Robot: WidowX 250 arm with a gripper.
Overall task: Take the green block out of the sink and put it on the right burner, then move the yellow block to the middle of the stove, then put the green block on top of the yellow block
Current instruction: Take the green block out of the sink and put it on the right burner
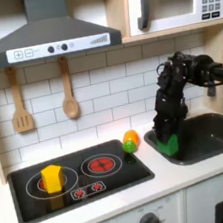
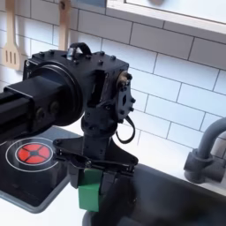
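White counter holds black stove beside grey sink.

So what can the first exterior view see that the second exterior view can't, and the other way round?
First exterior view alone: the yellow block standing on the stove's burner at the first exterior view's left, a round toy at the stove's back corner, the hood and microwave.

Second exterior view alone: the faucet and the arm, close up.

Both exterior views: the gripper shut on the green block at the sink edge, the stove, two hanging utensils and the tiled wall.
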